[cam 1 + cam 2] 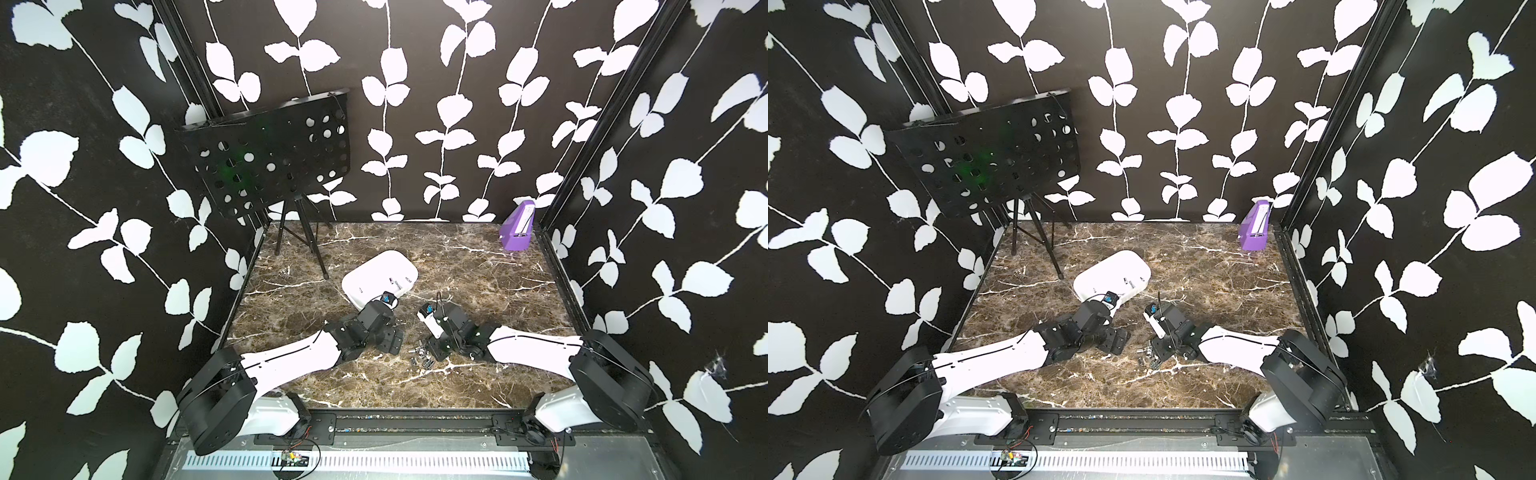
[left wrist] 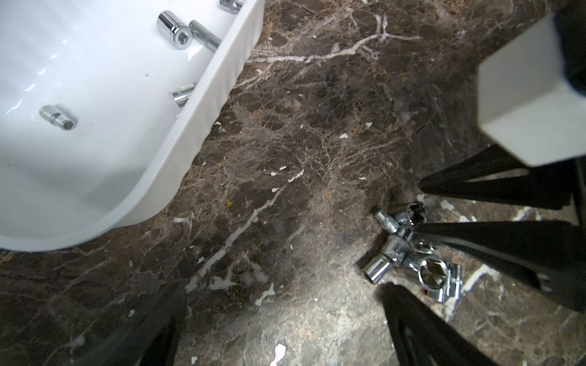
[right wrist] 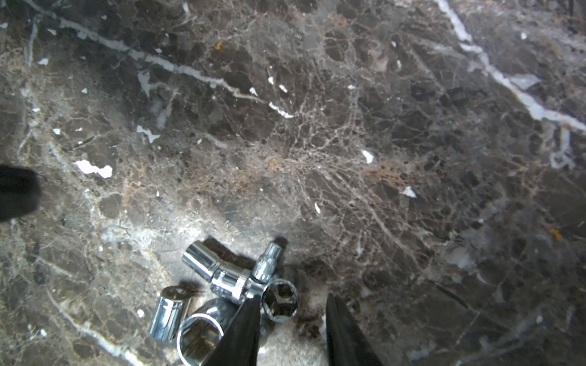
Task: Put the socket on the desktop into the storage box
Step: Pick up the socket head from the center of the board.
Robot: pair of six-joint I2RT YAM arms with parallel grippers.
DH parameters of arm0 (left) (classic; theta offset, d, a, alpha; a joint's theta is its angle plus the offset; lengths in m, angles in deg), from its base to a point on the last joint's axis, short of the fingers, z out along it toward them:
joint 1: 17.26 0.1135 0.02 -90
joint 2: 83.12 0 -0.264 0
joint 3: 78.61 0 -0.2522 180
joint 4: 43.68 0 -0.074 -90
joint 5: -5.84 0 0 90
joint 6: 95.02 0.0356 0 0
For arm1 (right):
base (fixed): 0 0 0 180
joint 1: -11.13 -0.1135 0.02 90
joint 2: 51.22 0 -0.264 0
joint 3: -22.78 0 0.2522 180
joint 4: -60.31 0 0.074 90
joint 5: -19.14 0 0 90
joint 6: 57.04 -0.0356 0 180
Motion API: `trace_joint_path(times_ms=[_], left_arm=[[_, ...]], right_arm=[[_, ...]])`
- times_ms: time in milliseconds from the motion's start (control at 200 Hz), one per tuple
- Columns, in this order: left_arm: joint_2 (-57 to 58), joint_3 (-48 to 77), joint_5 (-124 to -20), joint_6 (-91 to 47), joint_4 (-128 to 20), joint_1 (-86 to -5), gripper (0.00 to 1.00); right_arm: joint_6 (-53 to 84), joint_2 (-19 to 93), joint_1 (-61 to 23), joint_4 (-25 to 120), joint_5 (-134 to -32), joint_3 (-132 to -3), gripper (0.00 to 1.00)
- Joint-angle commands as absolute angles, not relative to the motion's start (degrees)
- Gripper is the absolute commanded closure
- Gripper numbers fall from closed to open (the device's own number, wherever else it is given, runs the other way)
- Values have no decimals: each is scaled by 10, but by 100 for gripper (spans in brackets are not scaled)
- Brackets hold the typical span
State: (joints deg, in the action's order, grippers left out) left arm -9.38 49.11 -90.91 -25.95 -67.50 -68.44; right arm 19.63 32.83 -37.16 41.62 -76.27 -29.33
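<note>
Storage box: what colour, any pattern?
The storage box is plain glossy white, no pattern; clearest in the left wrist view.

We find the storage box (image 1: 380, 272) mid-table (image 1: 457, 266), with several sockets (image 2: 174, 28) lying inside. A socket cluster (image 1: 422, 360) lies before it, to its right. A small upright box (image 1: 517, 232) stands in the far right corner.
</note>
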Motion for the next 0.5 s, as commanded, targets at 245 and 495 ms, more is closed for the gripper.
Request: trace_joint_path(times_ms=[245,495], left_arm=[[-113,486,-916,-261,-685,-683,3],[-114,486,-917,-261,-685,-683,3]], right_arm=[[199,351,-378,418,-749,-326,68],[200,357,-377,414,-743,-330,75]])
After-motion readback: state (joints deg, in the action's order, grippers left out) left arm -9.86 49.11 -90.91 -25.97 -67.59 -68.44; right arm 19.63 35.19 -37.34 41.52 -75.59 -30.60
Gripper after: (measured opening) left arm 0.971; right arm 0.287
